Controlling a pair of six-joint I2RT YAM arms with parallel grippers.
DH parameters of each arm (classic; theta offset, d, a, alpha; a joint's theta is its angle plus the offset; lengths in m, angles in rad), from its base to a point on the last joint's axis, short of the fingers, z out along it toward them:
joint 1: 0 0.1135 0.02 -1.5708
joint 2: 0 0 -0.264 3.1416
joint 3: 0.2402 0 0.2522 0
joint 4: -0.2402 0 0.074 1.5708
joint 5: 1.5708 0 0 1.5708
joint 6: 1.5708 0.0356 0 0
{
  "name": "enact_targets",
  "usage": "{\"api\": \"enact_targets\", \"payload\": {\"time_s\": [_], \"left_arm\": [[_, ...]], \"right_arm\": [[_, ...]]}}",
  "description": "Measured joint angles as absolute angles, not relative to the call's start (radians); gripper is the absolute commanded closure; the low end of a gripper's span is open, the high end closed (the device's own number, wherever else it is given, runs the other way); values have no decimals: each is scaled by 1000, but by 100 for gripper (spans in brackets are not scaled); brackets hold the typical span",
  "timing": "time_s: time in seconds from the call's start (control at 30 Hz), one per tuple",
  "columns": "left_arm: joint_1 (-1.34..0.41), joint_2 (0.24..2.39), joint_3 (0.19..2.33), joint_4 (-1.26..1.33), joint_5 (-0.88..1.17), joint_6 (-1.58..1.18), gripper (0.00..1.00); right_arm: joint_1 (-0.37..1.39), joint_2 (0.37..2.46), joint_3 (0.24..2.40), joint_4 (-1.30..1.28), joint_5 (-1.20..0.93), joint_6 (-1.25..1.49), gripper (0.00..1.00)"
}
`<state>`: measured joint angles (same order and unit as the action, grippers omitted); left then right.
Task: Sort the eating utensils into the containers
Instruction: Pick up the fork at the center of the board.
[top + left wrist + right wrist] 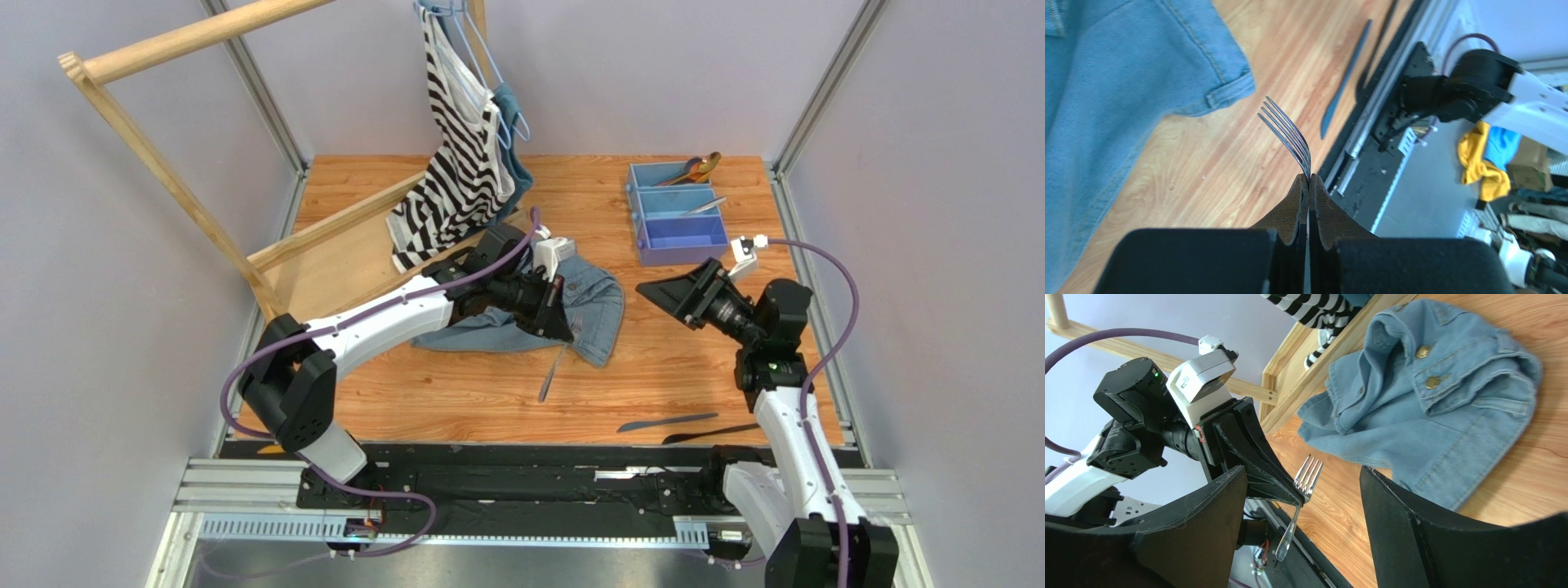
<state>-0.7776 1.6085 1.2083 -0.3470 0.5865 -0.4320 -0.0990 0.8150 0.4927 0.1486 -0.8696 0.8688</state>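
In the top view, the left hand hangs over the middle of the tabletop, just beside a crumpled denim jacket. A silver fork dangles from it, clear of the wood. The right hand hovers near it, aimed its way, between the jacket and the light blue tray at the far right. The tray has 3 compartments: spoons lie in the far one and a silvery piece in the middle one. 2 dark knives lie loose near the front edge.

In the left wrist view, the fingers are pressed together on the fork's neck, with the tines curving up and away from them. 1 knife rests on the wood beyond.

In the right wrist view, the right hand's fingers stand wide apart with nothing between them. The fork hangs just ahead, tines up and handle down.

The step in hand looks like a hand-over of the fork, since the tray sits on the right arm's side. The next move would have the right hand close on the tines before the left lets go, then carry the fork to the compartment with the silvery piece.
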Motion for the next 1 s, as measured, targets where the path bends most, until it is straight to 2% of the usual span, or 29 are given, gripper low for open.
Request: {"api": "enact_targets", "payload": {"time_s": [0.2,0.43,0.5,0.53,0.63,0.8,0.9,0.93,1.0], "left_arm": [[-736,1524,1111,-200,744,-443,100],[-727,1496,1098,-128,813,-448,100],[-727,1493,1098,-111,824,-458,100],[-727,1493,1098,-103,830,-464,100],[-727,1493,1098,-83,835,-475,100],[-727,1493,1098,-70,838,-492,100],[-727,1493,1098,-69,837,-496,100],[-727,1493,1097,-68,837,-496,100],[-727,1493,1098,-70,837,-497,100]], "right_arm": [[61,923,488,293,-841,932,31],[204,1063,487,427,-839,1000,36],[220,1079,483,473,-839,1024,41],[224,1084,478,496,-841,1036,50],[236,1095,464,557,-844,1073,52],[260,1098,441,631,-844,1119,61],[274,1106,436,664,-845,1139,77],[277,1109,435,674,-846,1146,88],[280,1111,432,690,-847,1166,96]]}}
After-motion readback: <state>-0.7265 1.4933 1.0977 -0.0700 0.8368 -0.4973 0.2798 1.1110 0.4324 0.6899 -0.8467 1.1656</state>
